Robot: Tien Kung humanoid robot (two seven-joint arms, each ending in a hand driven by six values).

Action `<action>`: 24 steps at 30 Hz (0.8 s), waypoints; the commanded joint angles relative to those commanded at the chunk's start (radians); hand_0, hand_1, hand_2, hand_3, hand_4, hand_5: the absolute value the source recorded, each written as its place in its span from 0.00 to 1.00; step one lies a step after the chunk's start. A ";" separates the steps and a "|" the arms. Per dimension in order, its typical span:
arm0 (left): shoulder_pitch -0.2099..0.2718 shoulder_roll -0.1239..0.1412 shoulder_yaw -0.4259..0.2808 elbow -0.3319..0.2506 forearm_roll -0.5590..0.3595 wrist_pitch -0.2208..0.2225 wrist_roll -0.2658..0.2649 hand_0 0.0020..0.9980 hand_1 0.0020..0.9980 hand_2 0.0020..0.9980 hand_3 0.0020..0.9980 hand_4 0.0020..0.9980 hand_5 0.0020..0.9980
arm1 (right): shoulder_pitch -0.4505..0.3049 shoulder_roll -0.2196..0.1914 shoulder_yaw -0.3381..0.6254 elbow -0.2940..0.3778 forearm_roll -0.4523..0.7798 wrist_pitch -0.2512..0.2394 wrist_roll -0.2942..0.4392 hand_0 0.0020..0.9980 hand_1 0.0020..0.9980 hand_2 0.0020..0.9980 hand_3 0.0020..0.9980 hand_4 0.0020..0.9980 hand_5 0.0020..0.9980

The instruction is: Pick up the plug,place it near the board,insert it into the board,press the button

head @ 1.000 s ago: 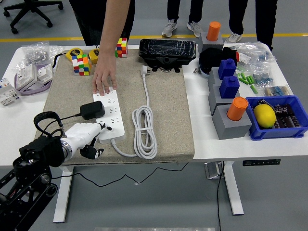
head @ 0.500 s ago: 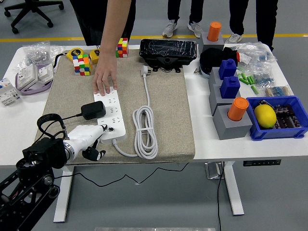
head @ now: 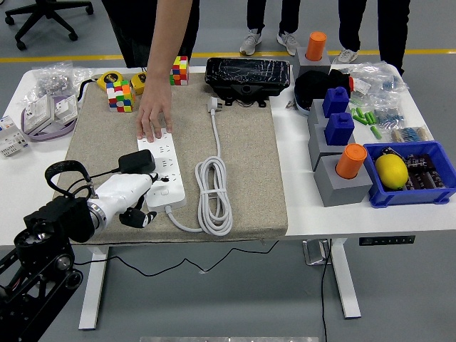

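A white power strip (head: pixel 162 171) lies lengthwise on the tan mat (head: pixel 249 157). A black plug (head: pixel 138 162) sits in its left side near the middle, with its black cord running off to the left. My left hand (head: pixel 144 197), white with dark fingertips, is at the strip's near end. Its forefinger (head: pixel 151 184) lies against the strip and its other fingers are curled under, holding nothing. The hand's back hides the plug's near edge. A person's hand (head: pixel 154 117) presses flat on the strip's far end. My right arm is out of view.
The strip's white cable lies coiled (head: pixel 214 196) right of it, its plug (head: pixel 212 107) farther back. A black case (head: pixel 248 75) and two colour cubes (head: pixel 120 96) stand at the mat's far edge. Grey and blue blocks (head: pixel 338 135) and a blue bin (head: pixel 427 192) with a lemon fill the right.
My left hand has barely moved at the strip's near end, close under the black plug. The person's hand has stayed on the far end.
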 joint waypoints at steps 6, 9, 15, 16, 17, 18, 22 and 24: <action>-0.022 -0.020 -0.070 0.032 -0.040 0.230 -0.132 0.28 0.22 0.34 0.82 0.68 0.06 | -0.001 -0.001 -0.003 0.000 0.003 0.000 -0.001 0.79 0.72 0.71 0.76 1.00 1.00; -0.038 -0.038 -0.102 0.082 -0.065 0.283 -0.155 0.79 0.90 0.90 0.96 1.00 0.35 | 0.000 0.000 -0.004 0.000 0.004 0.000 -0.001 0.79 0.72 0.71 0.76 1.00 1.00; -0.075 -0.059 -0.137 0.191 -0.126 0.269 -0.167 1.00 1.00 1.00 1.00 1.00 0.51 | -0.001 0.002 -0.006 0.000 0.004 0.000 -0.002 0.79 0.72 0.71 0.76 1.00 1.00; -0.084 -0.059 -0.137 0.212 -0.141 0.258 -0.169 1.00 1.00 1.00 1.00 1.00 0.51 | -0.002 0.002 -0.006 0.000 0.004 -0.001 -0.003 0.79 0.72 0.71 0.76 1.00 1.00; -0.090 -0.059 -0.137 0.229 -0.149 0.250 -0.171 1.00 1.00 1.00 1.00 1.00 0.51 | -0.002 0.002 -0.006 0.000 0.005 -0.001 -0.003 0.79 0.72 0.71 0.76 1.00 1.00; -0.098 -0.058 -0.136 0.245 -0.159 0.241 -0.174 1.00 1.00 1.00 1.00 1.00 0.51 | -0.002 0.001 -0.007 0.000 0.005 -0.001 -0.003 0.79 0.72 0.71 0.76 1.00 1.00; -0.136 -0.057 -0.129 0.304 -0.170 0.202 -0.172 1.00 1.00 1.00 1.00 1.00 0.53 | -0.001 0.000 -0.008 0.000 0.007 -0.001 -0.003 0.79 0.72 0.71 0.76 1.00 1.00; -0.162 -0.056 -0.121 0.337 -0.158 0.183 -0.164 1.00 1.00 1.00 1.00 1.00 0.53 | 0.000 0.000 -0.007 0.000 0.006 -0.001 -0.004 0.79 0.72 0.71 0.76 1.00 1.00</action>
